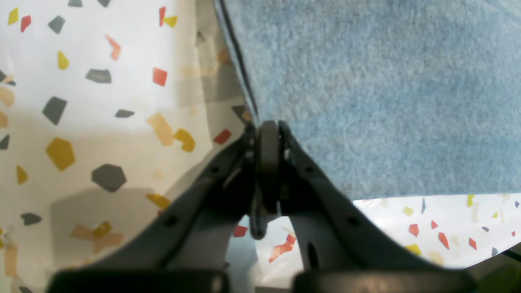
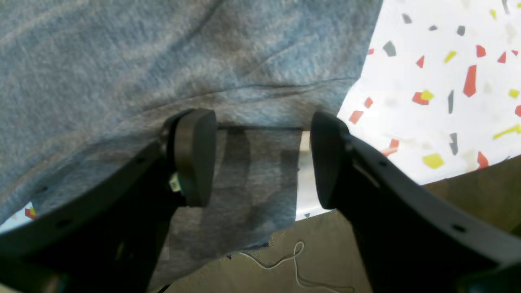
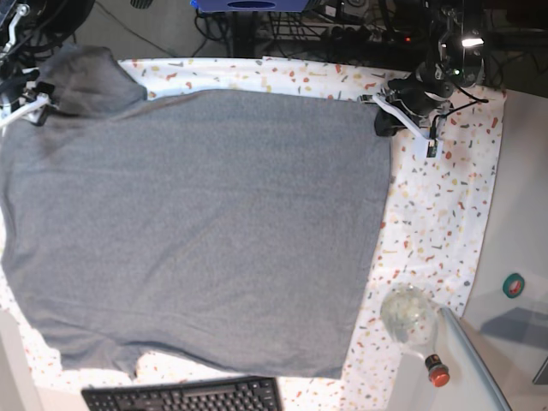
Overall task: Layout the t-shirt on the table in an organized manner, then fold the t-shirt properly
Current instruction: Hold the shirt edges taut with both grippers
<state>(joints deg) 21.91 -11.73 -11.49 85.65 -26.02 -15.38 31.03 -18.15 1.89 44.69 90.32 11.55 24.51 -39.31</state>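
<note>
Currently, left gripper [image 1: 268, 134] clamps the t-shirt [image 3: 197, 231] hem corner at the table [image 3: 445, 214] edge; right gripper [image 2: 260, 158], jaws wide, straddles a sleeve; pulling evenly should flatten it.

Even, bright overhead light fills the base view, with a small glare spot on the left arm's lamp [image 3: 470, 40]. Both wrist views are sharp. The left gripper [image 1: 268, 134] is blurred up close and throws grey shadows onto the table [image 1: 81, 122]. The right gripper [image 2: 260, 158] shades the t-shirt [image 2: 163, 61] between its fingers; the cloth beyond looks washed out.
</note>
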